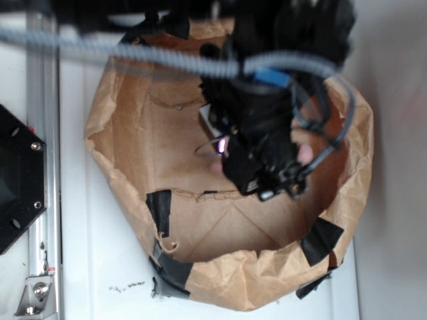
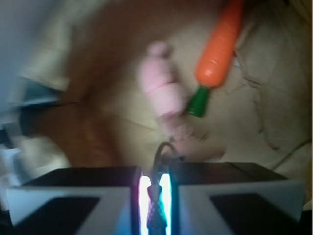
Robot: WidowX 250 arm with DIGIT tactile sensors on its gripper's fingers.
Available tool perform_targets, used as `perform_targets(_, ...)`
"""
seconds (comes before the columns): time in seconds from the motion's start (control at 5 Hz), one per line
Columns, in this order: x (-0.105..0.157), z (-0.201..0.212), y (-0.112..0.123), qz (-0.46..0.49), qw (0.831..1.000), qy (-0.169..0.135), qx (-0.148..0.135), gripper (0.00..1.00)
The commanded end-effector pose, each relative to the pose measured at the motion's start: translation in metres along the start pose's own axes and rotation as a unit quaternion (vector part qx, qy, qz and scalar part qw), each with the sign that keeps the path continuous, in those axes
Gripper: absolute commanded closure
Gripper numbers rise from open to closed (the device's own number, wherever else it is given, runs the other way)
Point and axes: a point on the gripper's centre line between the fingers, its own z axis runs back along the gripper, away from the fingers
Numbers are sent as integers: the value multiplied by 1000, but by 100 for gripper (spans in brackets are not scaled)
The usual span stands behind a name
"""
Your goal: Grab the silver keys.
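Nearest the wrist lens, the gripper [image 2: 155, 205] has its two pale pads almost pressed together, pinching a dark, ridged sliver of metal with a thin wire loop arching just above it. I judge this to be the silver keys [image 2: 157, 208], though blur keeps me from making out separate keys. They sit between the pads, inside the brown paper bag [image 1: 127, 133], with the loop well above the foot of the pink plush bunny [image 2: 164, 90].

To do this step well, I would hold the pinch firm and raise the arm straight up, slowly. The grip looks to be on one thin piece, so a jerk could let it slip. The ring is also already well above the bunny, so a clean vertical lift avoids snagging the plush.

By count, from largest to smallest:
- one crumpled bag, its rolled rim patched with black tape
- one gripper
- one bunny
- one orange toy carrot [image 2: 220, 49] with a green stem, beside the bunny
- one bunch of keys, number uncountable
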Motion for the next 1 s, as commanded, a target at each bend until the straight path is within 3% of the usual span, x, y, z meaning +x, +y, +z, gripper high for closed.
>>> perform_targets(0.0,-9,20,2,-31,998,-41,48,100)
perform_targets(0.2,-12,13,6,-29,997,-23,73,100)
perform_targets(0.4,-4,9,6,-22,995,-46,84,100)
perform_targets(0.8,2,-8,10,-22,990,-63,122,100)
